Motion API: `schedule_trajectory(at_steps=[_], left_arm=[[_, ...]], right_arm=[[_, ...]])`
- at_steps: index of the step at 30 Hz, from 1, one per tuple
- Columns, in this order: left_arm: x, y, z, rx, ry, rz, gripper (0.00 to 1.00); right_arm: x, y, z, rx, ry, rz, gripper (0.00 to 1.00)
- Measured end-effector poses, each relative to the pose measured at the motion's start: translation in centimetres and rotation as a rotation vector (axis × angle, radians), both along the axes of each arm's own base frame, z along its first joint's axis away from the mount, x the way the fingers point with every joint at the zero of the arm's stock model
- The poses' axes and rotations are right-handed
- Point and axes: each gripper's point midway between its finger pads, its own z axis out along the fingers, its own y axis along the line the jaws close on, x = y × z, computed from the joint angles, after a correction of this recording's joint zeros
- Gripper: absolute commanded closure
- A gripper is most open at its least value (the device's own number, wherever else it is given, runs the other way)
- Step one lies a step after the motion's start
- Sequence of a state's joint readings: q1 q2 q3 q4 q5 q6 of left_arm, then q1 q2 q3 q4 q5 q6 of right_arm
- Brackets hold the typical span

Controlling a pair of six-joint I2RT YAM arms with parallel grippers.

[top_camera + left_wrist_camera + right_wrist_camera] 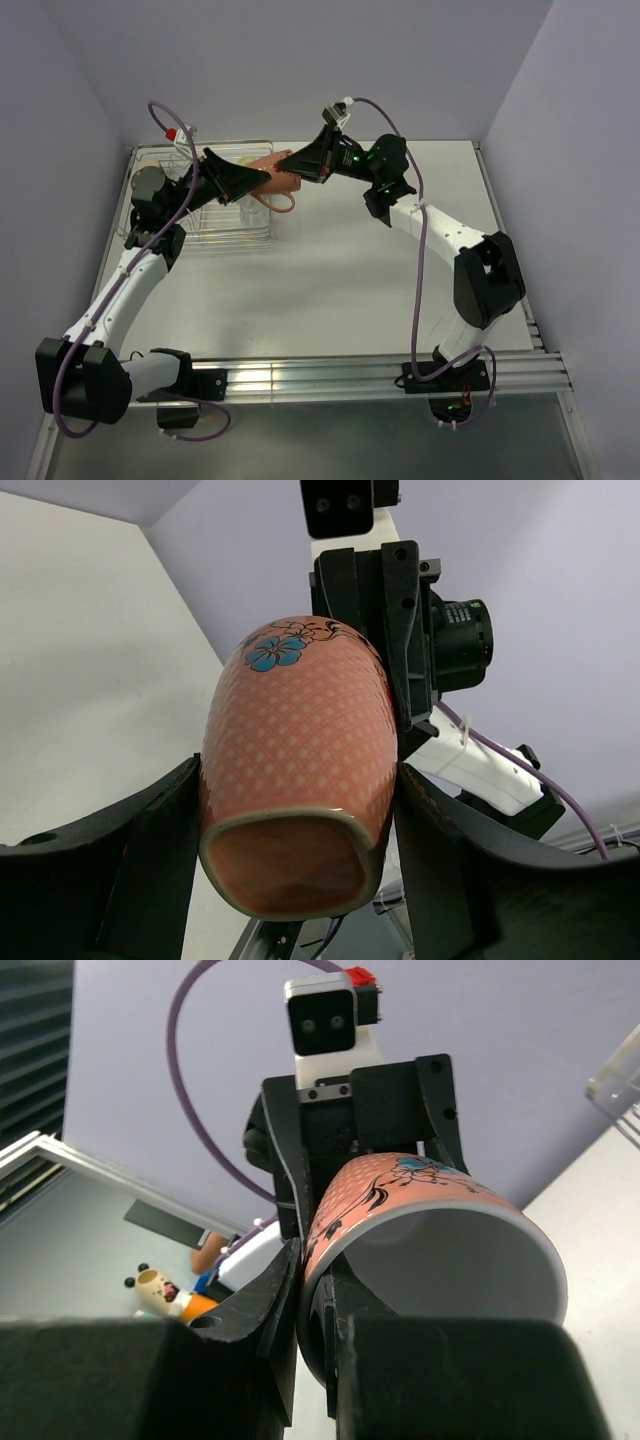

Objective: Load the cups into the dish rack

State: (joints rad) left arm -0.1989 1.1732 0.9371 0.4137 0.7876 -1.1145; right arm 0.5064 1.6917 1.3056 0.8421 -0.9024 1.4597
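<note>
The orange-salmon mug (280,181) with a blue flower and white inside hangs on its side in the air over the right edge of the dish rack (215,236). My left gripper (262,180) is shut on its body near the base, a finger on each side (297,790). My right gripper (294,166) pinches the rim wall, one finger inside and one outside (312,1280). The mug fills the left wrist view (300,740) and the right wrist view (400,1185). A clear glass (256,212) and a pale yellow-green mug (244,160) sit in the rack. The other cups are hidden.
The rack stands at the table's far left, against the left wall. The back wall is behind it. A metal rail (350,375) runs along the near edge. A small toy figure (160,1295) shows beyond the table in the right wrist view.
</note>
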Motion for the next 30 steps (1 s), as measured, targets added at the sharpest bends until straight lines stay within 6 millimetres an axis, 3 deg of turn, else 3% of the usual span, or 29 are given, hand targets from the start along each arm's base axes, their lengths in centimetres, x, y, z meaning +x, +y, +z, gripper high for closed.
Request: schedule_trajectory(at_steps=[4, 12, 19, 23, 30], left_arm=[[0.3, 0.2, -0.5, 0.02, 0.027, 0.011, 1.0], [1.0, 0.6, -1.1, 0.055, 0.086, 0.037, 1.0], [1.5, 1.9, -2.1, 0.074, 0.145, 0.06, 1.0], [1.9, 3.3, -2.1, 0.082, 0.152, 0.08, 1.0], [3.8, 6.9, -0.8, 0.117, 0.138, 0.159, 1.0]], right_arm=[[0.6, 0.3, -0.9, -0.041, -0.001, -0.028, 0.84], [1.9, 0.5, -1.7, -0.104, -0.029, -0.152, 0.62], [3.2, 0.2, -3.3, -0.176, -0.029, -0.265, 0.57], [4.2, -1.9, -4.0, -0.222, -0.017, -0.359, 0.56], [6.8, -8.0, -6.1, -0.298, 0.016, -0.535, 0.56]])
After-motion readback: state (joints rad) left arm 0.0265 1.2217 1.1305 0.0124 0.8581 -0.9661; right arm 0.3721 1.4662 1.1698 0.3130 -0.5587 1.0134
